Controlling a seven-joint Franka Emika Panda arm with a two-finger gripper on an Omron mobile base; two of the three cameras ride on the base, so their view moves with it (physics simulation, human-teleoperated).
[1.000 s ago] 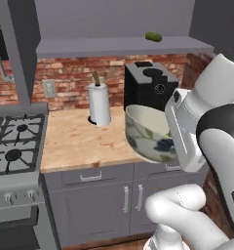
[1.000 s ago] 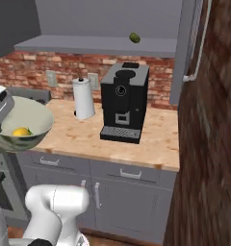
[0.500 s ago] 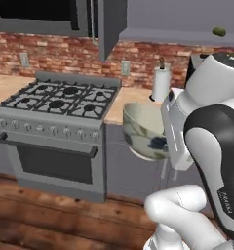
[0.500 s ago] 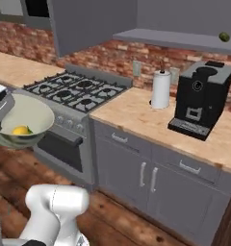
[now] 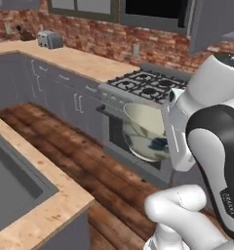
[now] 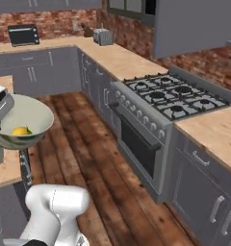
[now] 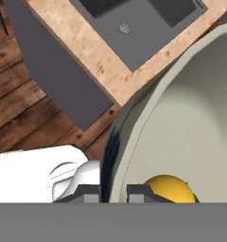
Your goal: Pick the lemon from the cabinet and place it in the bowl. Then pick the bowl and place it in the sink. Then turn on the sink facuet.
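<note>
Bowls: one bowl, jaws clenched on its rim.
Lemons: one lemon inside.
Hand view: sink drain.

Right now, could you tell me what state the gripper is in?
Gripper: shut on the rim of the bowl, which carries the lemon.

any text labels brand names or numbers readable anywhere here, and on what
"FRANKA"-like lettering on the robot arm's dark joint: small grey print, too blurred to read for sure.
Toaster, oven, bowl, sink: no words, numbers or signs on any of them.
The dark marks on the bowl's outer side are a pattern, not writing.
</note>
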